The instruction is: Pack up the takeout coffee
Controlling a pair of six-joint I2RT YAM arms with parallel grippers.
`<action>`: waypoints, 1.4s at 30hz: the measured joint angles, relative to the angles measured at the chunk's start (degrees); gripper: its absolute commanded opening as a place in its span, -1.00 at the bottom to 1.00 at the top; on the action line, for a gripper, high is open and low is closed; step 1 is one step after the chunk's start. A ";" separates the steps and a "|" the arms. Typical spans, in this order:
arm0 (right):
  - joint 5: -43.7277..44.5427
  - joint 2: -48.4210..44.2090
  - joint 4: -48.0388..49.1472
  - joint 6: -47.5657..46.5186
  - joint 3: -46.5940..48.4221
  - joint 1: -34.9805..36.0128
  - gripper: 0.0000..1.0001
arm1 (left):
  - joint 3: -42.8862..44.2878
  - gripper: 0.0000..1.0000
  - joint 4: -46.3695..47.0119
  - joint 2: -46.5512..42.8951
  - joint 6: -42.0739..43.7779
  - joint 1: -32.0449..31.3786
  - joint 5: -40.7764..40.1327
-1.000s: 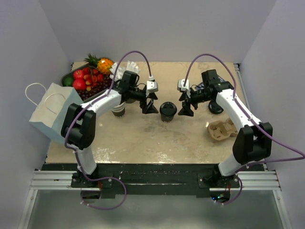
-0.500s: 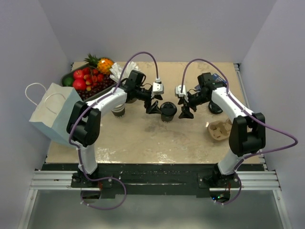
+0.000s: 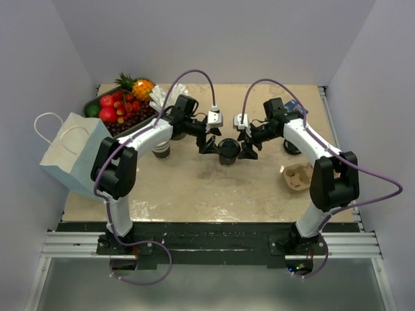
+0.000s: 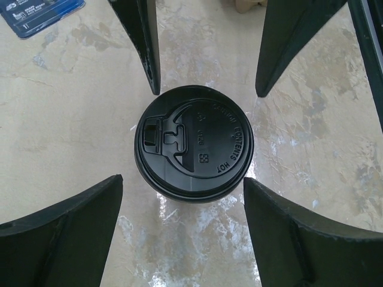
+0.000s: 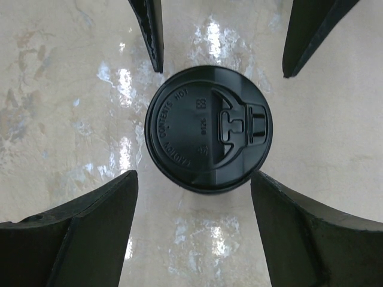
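The takeout coffee (image 3: 228, 151) stands upright at the table's middle; only its round black lid shows in the left wrist view (image 4: 194, 146) and the right wrist view (image 5: 209, 137). My left gripper (image 3: 209, 144) is open just left of the cup, its fingertips (image 4: 114, 182) level with the lid's near edge. My right gripper (image 3: 248, 150) is open just right of the cup, its fingertips (image 5: 258, 178) beside the lid's near edge. Neither gripper touches the cup. Each wrist view shows the other gripper's fingers beyond the lid.
A light blue paper bag (image 3: 68, 152) stands at the left edge. A fruit tray (image 3: 117, 110) is at the back left, with a stack of lidless cups (image 3: 161, 150) near it. A cardboard cup carrier (image 3: 299, 176) lies at the right. A blue packet (image 4: 42, 15) lies beyond.
Both grippers closed in on the cup: the left moved right first, then held; the right moved left to the cup's side. The cup has not moved.
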 measured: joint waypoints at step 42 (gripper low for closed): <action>1.88 1.70 11.72 8.70 -1.31 3.54 0.37 | 0.26 0.52 4.15 3.19 -6.01 0.07 1.40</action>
